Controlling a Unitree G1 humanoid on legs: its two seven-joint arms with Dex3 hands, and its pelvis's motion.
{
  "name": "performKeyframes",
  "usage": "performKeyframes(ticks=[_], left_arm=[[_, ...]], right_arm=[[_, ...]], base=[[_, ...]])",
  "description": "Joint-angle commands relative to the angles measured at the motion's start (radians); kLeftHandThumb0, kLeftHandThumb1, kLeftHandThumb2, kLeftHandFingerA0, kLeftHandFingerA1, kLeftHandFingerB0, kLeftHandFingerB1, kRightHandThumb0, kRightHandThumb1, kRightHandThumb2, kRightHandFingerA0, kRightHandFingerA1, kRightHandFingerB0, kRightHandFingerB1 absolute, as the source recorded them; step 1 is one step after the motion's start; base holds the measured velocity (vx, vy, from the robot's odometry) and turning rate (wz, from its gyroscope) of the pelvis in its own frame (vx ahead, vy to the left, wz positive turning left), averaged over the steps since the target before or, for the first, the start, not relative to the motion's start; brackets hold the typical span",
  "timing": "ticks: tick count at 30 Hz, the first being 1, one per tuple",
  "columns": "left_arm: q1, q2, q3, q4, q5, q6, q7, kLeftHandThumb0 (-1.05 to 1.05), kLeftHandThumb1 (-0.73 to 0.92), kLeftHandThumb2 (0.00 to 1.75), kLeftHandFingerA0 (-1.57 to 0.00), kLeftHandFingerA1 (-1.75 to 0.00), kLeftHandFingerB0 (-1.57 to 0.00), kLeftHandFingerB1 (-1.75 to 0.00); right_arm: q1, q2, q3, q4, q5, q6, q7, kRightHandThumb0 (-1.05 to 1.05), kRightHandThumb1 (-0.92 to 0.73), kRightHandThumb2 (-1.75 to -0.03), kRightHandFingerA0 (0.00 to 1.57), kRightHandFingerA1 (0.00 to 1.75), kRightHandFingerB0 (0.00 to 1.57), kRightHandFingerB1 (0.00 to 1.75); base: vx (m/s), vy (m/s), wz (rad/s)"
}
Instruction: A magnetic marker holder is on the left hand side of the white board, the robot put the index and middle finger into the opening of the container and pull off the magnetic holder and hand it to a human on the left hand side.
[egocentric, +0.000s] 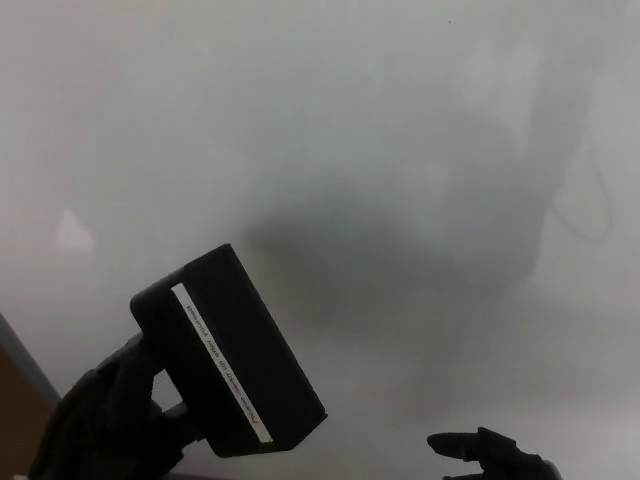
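The left robot hand (105, 420) grips the tilted black magnetic marker holder (228, 350), low and left against the whiteboard (330, 130). The right robot hand (490, 455) barely shows; its grip is unclear.

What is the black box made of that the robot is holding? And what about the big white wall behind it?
The black box, the marker holder in the left hand, looks like matte plastic: dull, even black, with straight edges and a white label strip. The wall is a whiteboard, probably smooth and glossy, since blurry dark reflections show in it. Whether it is coated metal or something else, the picture cannot say.
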Motion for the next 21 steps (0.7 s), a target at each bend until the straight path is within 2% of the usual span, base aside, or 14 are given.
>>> performKeyframes(ticks=[1,2,6,7,8,10,11,13,16,17,18,19,21], left_arm=[[0.007,0.018,0.256,-0.191,-0.887,0.026,-0.025,-0.68,0.56,0.95,-0.82,-0.93,-0.66,-0.76],[0.005,0.019,0.262,-0.188,-0.889,0.026,-0.018,-0.64,0.76,0.62,-0.84,-0.93,-0.69,-0.64],[-0.007,0.030,0.272,-0.159,-0.897,0.051,-0.016,-0.63,0.76,0.64,-0.82,-0.87,-0.65,-0.61],[0.000,0.014,0.274,-0.175,-0.891,0.033,0.004,-0.61,0.76,0.62,-0.86,-0.93,-0.68,-0.65],[0.006,0.002,0.274,-0.183,-0.886,0.025,0.017,-0.58,0.71,0.62,-0.84,-1.06,-0.66,-0.66],[0.010,-0.006,0.274,-0.186,-0.883,0.025,0.025,-0.58,0.71,0.62,-0.84,-1.06,-0.66,-0.66],[0.013,-0.006,0.274,-0.185,-0.887,0.029,0.025,-0.56,0.71,0.62,-0.81,-1.13,-0.64,-0.65],[0.018,-0.006,0.271,-0.173,-0.904,0.051,0.031,-0.57,0.73,0.62,-0.87,-1.08,-0.67,-0.63],[0.016,-0.002,0.271,-0.168,-0.913,0.060,0.033,-0.58,0.74,0.62,-0.86,-1.07,-0.66,-0.65],[0.014,-0.003,0.275,-0.167,-0.905,0.053,0.020,-0.59,0.78,0.63,-0.82,-1.12,-0.63,-0.72],[0.013,-0.003,0.277,-0.166,-0.900,0.049,0.012,-0.59,0.78,0.63,-0.82,-1.12,-0.63,-0.72],[0.012,-0.006,0.280,-0.168,-0.887,0.039,0.007,-0.57,0.75,0.62,-0.82,-1.02,-0.64,-0.63],[0.014,-0.011,0.285,-0.176,-0.862,0.021,0.013,-0.59,0.76,0.63,-0.82,-1.02,-0.67,-0.66]], right_arm=[[-0.038,-0.049,0.008,0.008,-0.036,0.019,-0.038,-0.52,-0.70,-0.62,0.84,0.52,0.69,0.47],[-0.037,-0.049,0.011,0.006,-0.040,0.021,-0.039,-0.52,-0.70,-0.61,0.83,0.52,0.68,0.47],[-0.040,-0.045,0.018,0.004,-0.048,0.025,-0.046,-0.52,-0.70,-0.61,0.83,0.52,0.69,0.47],[-0.040,-0.045,0.020,0.005,-0.051,0.023,-0.050,-0.51,-0.70,-0.61,0.84,0.52,0.69,0.48],[-0.040,-0.044,0.021,0.006,-0.052,0.023,-0.050,-0.50,-0.69,-0.61,0.83,0.51,0.70,0.47],[-0.039,-0.044,0.021,0.007,-0.051,0.024,-0.048,-0.50,-0.69,-0.61,0.83,0.51,0.70,0.47],[-0.038,-0.044,0.023,0.007,-0.054,0.024,-0.050,-0.51,-0.69,-0.61,0.83,0.52,0.69,0.47],[-0.037,-0.043,0.027,0.003,-0.057,0.028,-0.051,-0.51,-0.69,-0.61,0.83,0.52,0.70,0.47],[-0.043,-0.043,0.027,0.004,-0.057,0.030,-0.049,-0.51,-0.69,-0.61,0.83,0.52,0.70,0.47],[-0.042,-0.044,0.028,0.005,-0.058,0.028,-0.050,-0.51,-0.69,-0.61,0.84,0.52,0.70,0.47],[-0.041,-0.045,0.029,0.005,-0.060,0.027,-0.051,-0.51,-0.69,-0.61,0.84,0.52,0.70,0.47],[-0.041,-0.047,0.031,0.005,-0.064,0.027,-0.052,-0.51,-0.69,-0.61,0.83,0.52,0.69,0.47],[-0.041,-0.048,0.033,0.004,-0.068,0.028,-0.054,-0.51,-0.69,-0.61,0.84,0.52,0.70,0.47]], base=[[0.00,0.000,0.00],[0.00,0.000,0.00],[0.00,0.000,0.00],[0.00,0.000,0.00],[0.00,0.000,0.00],[0.00,0.000,0.00],[0.00,0.000,0.00],[0.00,0.000,0.00],[0.00,0.000,0.00],[0.00,0.000,0.00],[0.00,0.000,0.00],[0.00,0.000,0.00],[0.00,0.000,0.00]])
